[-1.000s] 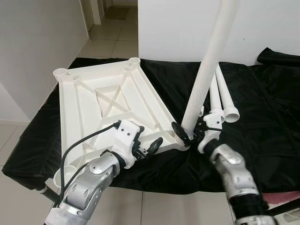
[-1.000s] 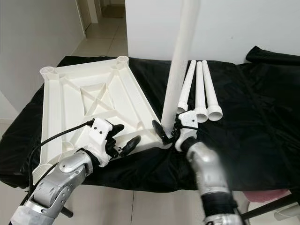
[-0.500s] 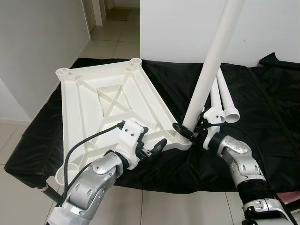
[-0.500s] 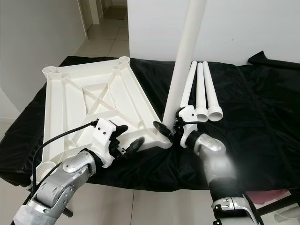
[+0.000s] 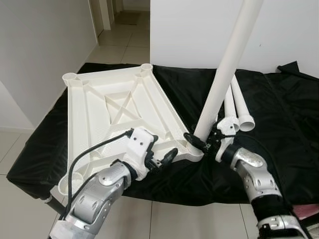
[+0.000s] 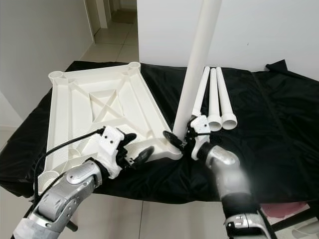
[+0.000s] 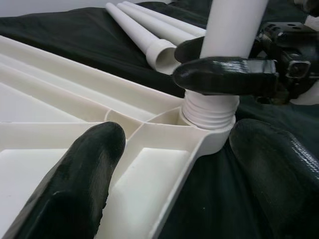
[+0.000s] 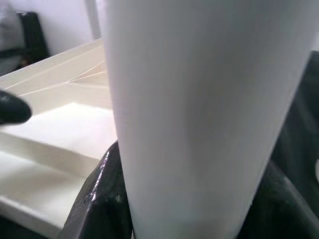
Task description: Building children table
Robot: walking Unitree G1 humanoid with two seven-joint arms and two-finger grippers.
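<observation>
Lowest in the head views, the left pincer (image 5: 160, 160) sits at the near edge of the white ribbed plastic tabletop (image 5: 114, 114), which lies upside down on the desk draped in black cloth (image 5: 279, 124). Its two black fingers are spread and grasp nothing; in the left wrist view one finger (image 7: 75, 184) rests over the ribbing and the other hangs off the rim beside the corner socket (image 7: 209, 117), so it looks placed to steady the panel.

Just right of centre, the right pincer (image 5: 201, 144) is clenched around the foot of the long white plastic tube leg (image 5: 227, 74), which stands nearly upright, leaning a little to the right, with its threaded end seated in that near right corner socket. The right wrist view shows black fingers (image 8: 107, 194) pressed on both sides of the tube.

The step in hand appears to be screwing this first leg home. To do it well, the leg should be kept in line with the socket axis so the thread does not cross, turned in short regrips low on the tube, while the left pincer presses the panel so it cannot spin or slide on the slippery cloth.

Farther back, three more white tube legs (image 6: 215, 102) lie side by side on the cloth, upper right of centre. The far corner sockets (image 5: 145, 66) stand empty.

No brand, label or writing is readable anywhere
</observation>
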